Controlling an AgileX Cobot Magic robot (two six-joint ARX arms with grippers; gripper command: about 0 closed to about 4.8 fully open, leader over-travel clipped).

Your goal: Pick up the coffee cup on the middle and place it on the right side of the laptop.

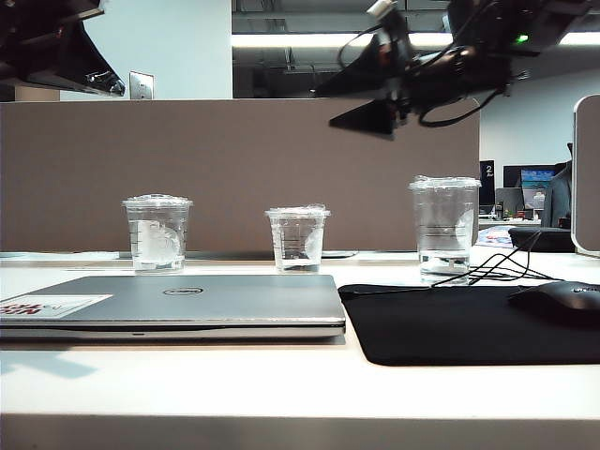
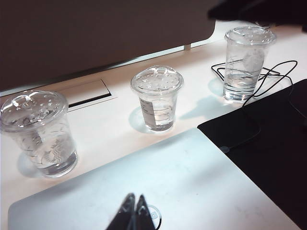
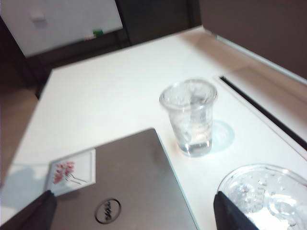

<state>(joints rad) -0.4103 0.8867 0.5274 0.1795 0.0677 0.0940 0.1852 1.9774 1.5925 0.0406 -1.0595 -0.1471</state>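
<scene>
the left hand [image 2: 133, 213], fingers pressed together and empty, was parked high over the laptop [image 1: 173, 305], clear of the work. the coffee cup [image 1: 298, 239] stood untouched mid-counter behind it, while the right hand [image 3: 134, 211], spread wide, hovered above, apparently positioning for descent.
</scene>
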